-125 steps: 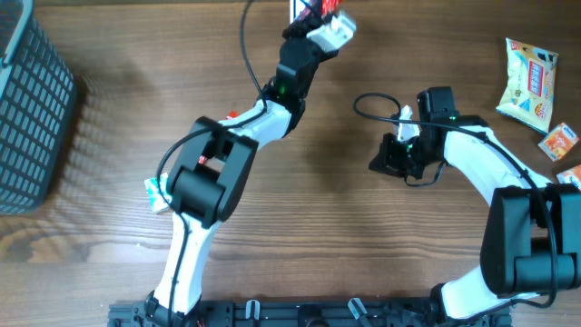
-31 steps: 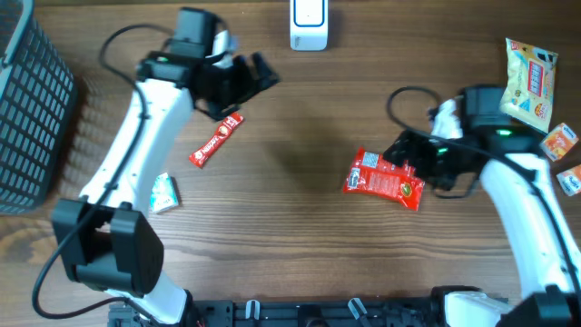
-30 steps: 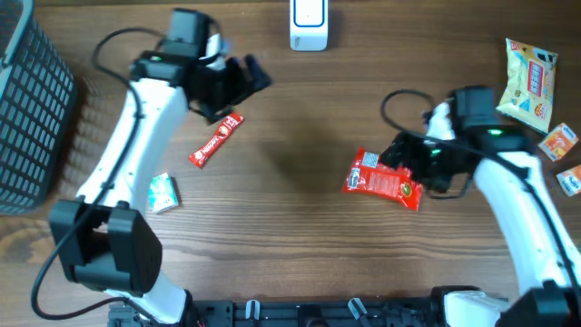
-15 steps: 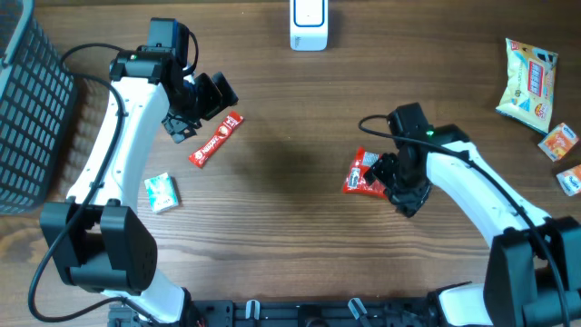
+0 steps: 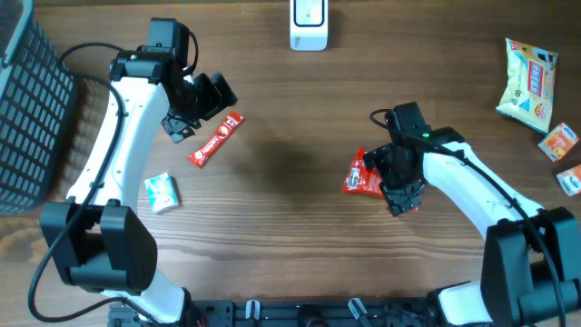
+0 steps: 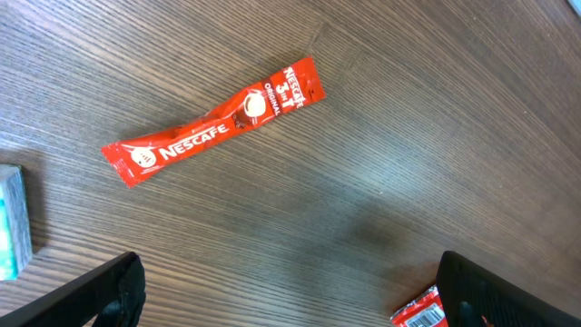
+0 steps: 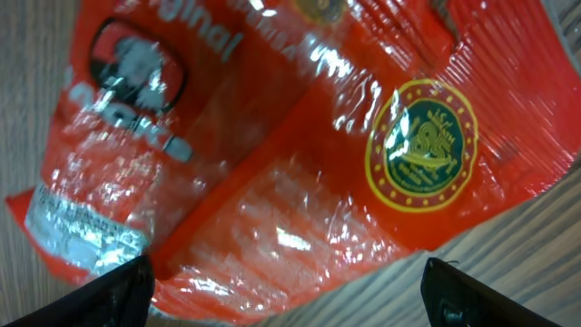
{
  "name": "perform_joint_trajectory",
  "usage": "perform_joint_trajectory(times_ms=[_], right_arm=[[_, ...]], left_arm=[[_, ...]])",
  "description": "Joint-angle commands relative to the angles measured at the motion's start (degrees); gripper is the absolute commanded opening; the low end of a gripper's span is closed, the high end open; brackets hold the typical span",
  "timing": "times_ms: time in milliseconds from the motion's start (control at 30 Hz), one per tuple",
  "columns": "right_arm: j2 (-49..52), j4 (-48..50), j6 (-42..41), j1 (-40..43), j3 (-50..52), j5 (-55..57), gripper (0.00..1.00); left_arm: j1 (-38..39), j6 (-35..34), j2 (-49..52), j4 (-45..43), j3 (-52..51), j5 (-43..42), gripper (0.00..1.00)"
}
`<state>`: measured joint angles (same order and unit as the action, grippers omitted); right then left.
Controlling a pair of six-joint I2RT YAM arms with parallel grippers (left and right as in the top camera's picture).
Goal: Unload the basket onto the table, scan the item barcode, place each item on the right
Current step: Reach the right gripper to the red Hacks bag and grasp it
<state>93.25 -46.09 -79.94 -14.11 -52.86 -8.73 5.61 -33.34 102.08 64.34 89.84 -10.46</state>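
Observation:
A white barcode scanner (image 5: pixel 309 23) stands at the table's far edge. A shiny red snack packet (image 5: pixel 359 174) lies flat on the wood at centre right. My right gripper (image 5: pixel 399 186) hovers low over it, open. In the right wrist view the packet (image 7: pixel 300 154) fills the frame, and the gripper (image 7: pixel 290 300) has one finger over it and the other over bare wood. My left gripper (image 5: pixel 201 111) is open high above the table, near a red Nescafe stick (image 5: pixel 216 139). In the left wrist view that stick (image 6: pixel 213 132) lies ahead of the open gripper (image 6: pixel 290 300), untouched.
A dark mesh basket (image 5: pixel 32 109) stands at the far left. A mint-green pack (image 5: pixel 162 193) lies near the left arm. A yellow snack bag (image 5: pixel 528 82) and small orange packs (image 5: pixel 558 141) sit at the right edge. A barcoded red packet corner (image 6: pixel 419 311) shows by the left gripper's right finger.
The left arm swung left from a second ago, then held still. The right gripper moved over the red packet, covering more of it, and its jaws spread wider.

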Motion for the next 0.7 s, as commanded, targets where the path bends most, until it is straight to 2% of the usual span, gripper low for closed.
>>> perform_joint_trajectory(times_ms=[0, 133, 233, 333, 367, 433, 633, 667], right_arm=[[3.41, 0.09, -4.26, -0.20, 0.00, -0.39, 0.95], [5.99, 1.95, -4.31, -0.17, 0.00, -0.28, 0.93], [7.17, 4.31, -4.24, -0.17, 0.00, 0.59, 0.81], [7.15, 4.83, -4.07, -0.17, 0.00, 2.19, 0.61], [7.15, 4.81, -4.04, -0.17, 0.00, 3.21, 0.52], [7.13, 4.59, -3.30, -0.15, 0.00, 5.92, 0.27], [5.27, 4.46, 6.84, 3.41, -1.81, 9.57, 0.13], [4.70, 4.46, 9.81, 4.57, -2.56, 10.25, 0.04]], left_arm=[[-0.22, 0.09, -0.81, 0.28, 0.07, 0.76, 1.00], [-0.22, 0.11, -0.83, 0.28, 0.07, 0.76, 1.00], [-0.22, 0.11, -0.83, 0.50, 0.07, 0.76, 1.00], [-0.22, 0.15, -0.81, 1.11, 0.07, 0.79, 1.00], [-0.22, 0.44, -0.81, 1.20, 0.07, 0.76, 1.00], [-0.22, 1.44, -0.81, 1.25, 0.07, 0.76, 1.00], [-0.22, 1.42, -0.81, 1.29, 0.07, 0.76, 1.00], [-0.22, 1.42, -0.81, 1.29, 0.07, 0.76, 1.00]])
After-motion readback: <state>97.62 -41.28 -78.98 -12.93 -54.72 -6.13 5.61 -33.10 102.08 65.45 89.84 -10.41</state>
